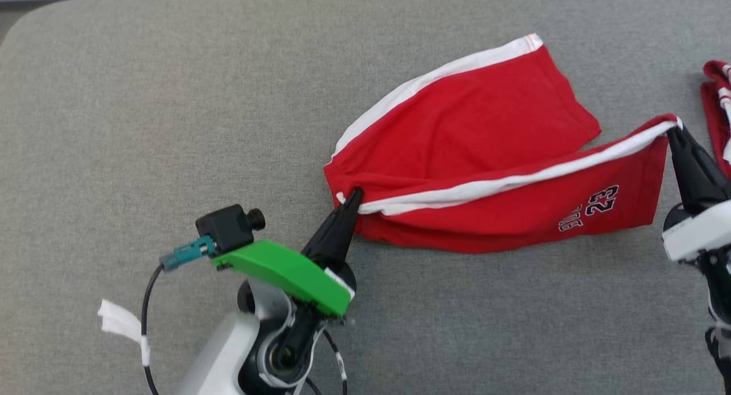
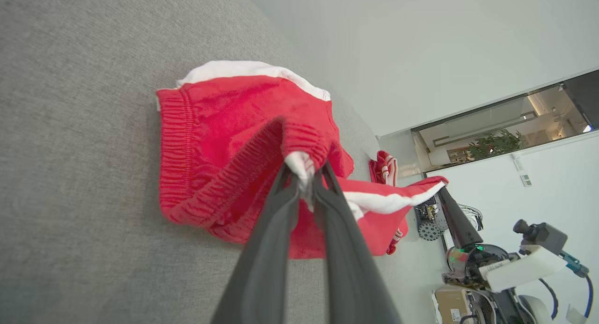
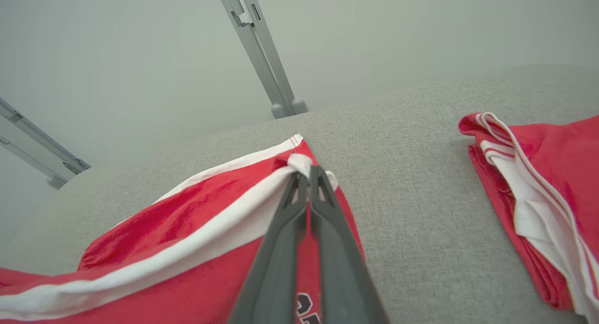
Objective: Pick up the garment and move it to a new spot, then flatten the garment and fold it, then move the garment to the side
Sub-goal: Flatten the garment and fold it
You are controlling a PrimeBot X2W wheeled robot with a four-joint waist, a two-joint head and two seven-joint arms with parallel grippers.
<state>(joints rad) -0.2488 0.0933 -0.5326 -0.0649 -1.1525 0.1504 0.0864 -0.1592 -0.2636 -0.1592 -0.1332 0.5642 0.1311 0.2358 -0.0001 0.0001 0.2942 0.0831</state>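
The red shorts [image 1: 485, 127] with white side stripes lie right of centre on the grey surface [image 1: 171, 98]. The left end effector [image 1: 354, 196] pinches their waistband corner and the right end effector [image 1: 675, 130] pinches a hem corner. A second red garment [image 1: 717, 98] lies at the right edge.

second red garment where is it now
Head view: the second red garment lies at the far right edge of the grey surface, beside the right pincer holding the red shorts.

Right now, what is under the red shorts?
The red shorts lie on the grey surface. The left gripper and right gripper pinch their striped edge. Whatever lies beneath the fabric is covered.
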